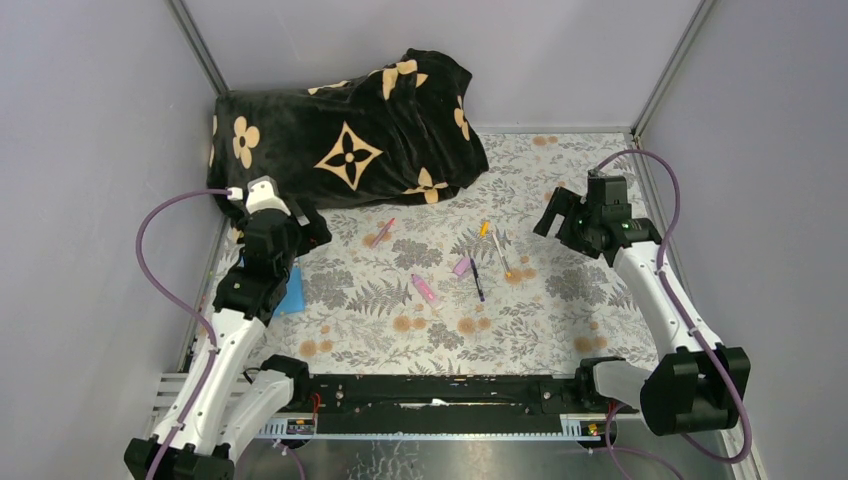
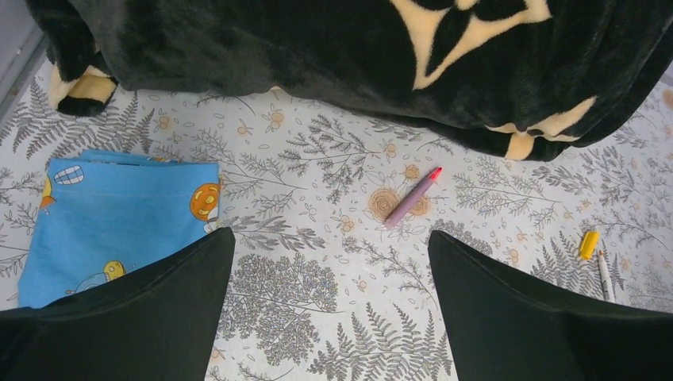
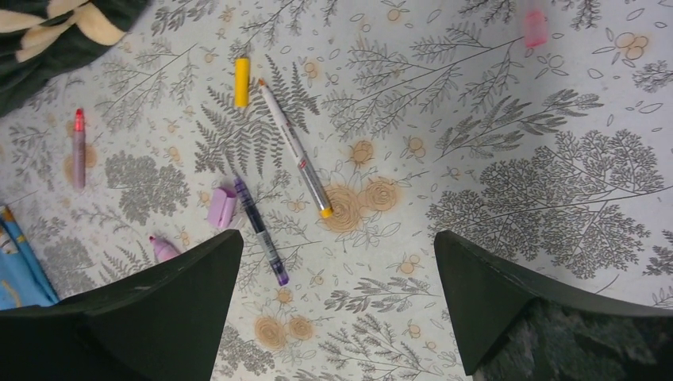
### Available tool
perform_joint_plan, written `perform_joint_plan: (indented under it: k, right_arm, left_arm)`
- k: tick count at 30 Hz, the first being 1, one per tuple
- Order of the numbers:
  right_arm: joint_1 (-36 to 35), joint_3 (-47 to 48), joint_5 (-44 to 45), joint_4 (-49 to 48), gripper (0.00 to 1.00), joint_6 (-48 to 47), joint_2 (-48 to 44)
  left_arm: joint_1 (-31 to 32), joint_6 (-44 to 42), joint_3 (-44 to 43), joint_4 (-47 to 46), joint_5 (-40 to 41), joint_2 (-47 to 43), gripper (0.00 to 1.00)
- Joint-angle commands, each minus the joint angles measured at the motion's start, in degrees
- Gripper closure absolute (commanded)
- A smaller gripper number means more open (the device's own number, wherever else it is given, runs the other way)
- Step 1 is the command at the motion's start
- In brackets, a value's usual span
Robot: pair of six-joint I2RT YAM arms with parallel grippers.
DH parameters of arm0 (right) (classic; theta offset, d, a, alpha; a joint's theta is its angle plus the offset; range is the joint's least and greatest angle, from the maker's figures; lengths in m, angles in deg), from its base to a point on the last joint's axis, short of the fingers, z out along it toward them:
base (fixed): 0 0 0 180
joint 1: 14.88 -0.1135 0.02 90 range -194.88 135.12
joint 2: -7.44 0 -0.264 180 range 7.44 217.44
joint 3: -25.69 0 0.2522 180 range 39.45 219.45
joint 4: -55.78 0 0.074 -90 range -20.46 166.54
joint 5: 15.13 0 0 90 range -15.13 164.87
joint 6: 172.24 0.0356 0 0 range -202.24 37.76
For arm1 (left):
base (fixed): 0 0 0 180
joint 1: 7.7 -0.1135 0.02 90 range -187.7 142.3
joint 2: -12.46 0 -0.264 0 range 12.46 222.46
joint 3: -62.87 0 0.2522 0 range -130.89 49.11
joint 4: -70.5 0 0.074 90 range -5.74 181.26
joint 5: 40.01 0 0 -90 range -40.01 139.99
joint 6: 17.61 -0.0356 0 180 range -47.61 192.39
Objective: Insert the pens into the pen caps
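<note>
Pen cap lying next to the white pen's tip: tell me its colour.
The pen cap is yellow, clearest in the right wrist view.

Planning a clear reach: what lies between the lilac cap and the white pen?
The dark blue pen lies between the lilac cap and the white pen, clearest in the right wrist view.

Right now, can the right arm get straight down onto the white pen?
Probably yes. The right gripper is open, and the white pen lies flat with nothing over it. The yellow cap and dark blue pen lie close beside it but look apart, so they might get nudged.
</note>
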Motion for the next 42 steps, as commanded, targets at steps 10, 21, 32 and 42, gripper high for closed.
perform_joint_plan:
  k: [10,21,32,42]
  right_arm:
    - [0.3,2.6,7.3,0.3,0.0,1.3,3.7]
    - [-13.8,6.0,5.5,-0.9,0.01,-3.2,10.0]
    - [-35.0,8.1,0.1,-8.3,0.06,-4.3,19.0]
    - [-45.0,14.8,1.4,-5.3,0.11,-9.2,31.2]
  left_arm:
    - [-0.5,2.9,-1.2,-0.3,4.2,0.7,0.02]
    - [-0.5,4.3,-1.5,0.7,6.9,1.2,0.02]
    - [-0.5,2.7,-1.2,0.0,2.2,3.8,0.02]
    - [-0.5,2.4,-1.1,-0.1,1.5,4.4,0.02]
